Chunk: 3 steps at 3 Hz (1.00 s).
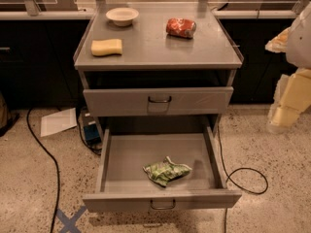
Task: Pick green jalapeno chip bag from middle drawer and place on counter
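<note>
A green jalapeno chip bag lies in the pulled-out middle drawer.
The bag is near the drawer's front edge, well apart from both side walls. The counter is above the drawer. The gripper hangs right of the drawer; it is spread.

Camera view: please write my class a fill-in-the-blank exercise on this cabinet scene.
1. The middle drawer is ____, not shut, with the green jalapeno chip bag lying inside.
2. On the counter, the ____ sponge lies left of the red can.
3. The end effector hangs at the picture's ____ edge, apart from the drawer.
Missing words: open; yellow; right.
</note>
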Available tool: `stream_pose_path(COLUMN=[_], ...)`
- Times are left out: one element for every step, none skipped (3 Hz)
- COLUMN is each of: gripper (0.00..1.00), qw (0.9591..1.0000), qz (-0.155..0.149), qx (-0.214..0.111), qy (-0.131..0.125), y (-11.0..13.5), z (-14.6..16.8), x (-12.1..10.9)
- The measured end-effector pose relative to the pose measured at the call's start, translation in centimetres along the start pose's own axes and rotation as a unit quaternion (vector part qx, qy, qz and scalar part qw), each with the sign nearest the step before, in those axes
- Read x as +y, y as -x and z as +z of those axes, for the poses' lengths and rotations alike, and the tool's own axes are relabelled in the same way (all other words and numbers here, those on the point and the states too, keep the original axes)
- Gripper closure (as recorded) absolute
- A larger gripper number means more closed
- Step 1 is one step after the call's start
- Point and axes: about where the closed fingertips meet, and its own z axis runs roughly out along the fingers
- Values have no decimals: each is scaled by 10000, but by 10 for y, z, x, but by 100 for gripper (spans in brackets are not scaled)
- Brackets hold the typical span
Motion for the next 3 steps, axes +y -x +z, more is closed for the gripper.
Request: stream_pose_path(gripper=[0, 0, 0], qw=[10000, 9999, 9992], qz=[-1, -133, -282], qx=[0, -15, -253], qy=[0, -35, 110], y=[0, 2, 0], z=[0, 5, 41], x=[0, 0, 2])
